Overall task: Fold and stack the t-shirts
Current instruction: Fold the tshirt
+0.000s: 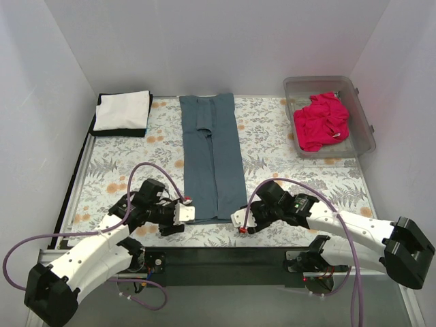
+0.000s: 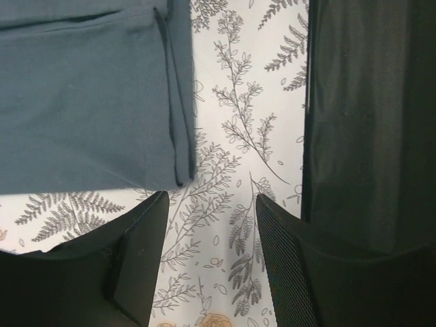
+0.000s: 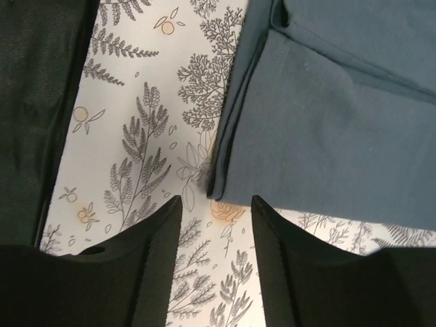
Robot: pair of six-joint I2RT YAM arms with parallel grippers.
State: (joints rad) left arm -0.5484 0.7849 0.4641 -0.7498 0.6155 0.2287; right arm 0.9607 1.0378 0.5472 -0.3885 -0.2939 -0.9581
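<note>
A dark slate-blue t-shirt [image 1: 212,158] lies folded into a long strip down the middle of the floral cloth. My left gripper [image 1: 185,212] sits at its near left corner and my right gripper [image 1: 239,223] at its near right corner. In the left wrist view the left gripper [image 2: 211,228] is open over bare cloth, just short of the shirt's corner [image 2: 88,102]. The right gripper [image 3: 216,221] is open too, with the shirt's corner [image 3: 320,116] just beyond its fingertips. A white t-shirt [image 1: 122,109] lies folded on a black one [image 1: 120,131] at the far left. A magenta-pink t-shirt [image 1: 321,121] lies crumpled in the bin.
The clear plastic bin [image 1: 363,121] stands at the far right. The floral cloth [image 1: 272,146] covers the table. A black strip [image 1: 225,257] runs along the near edge between the arm bases. White walls close in the left, right and far sides.
</note>
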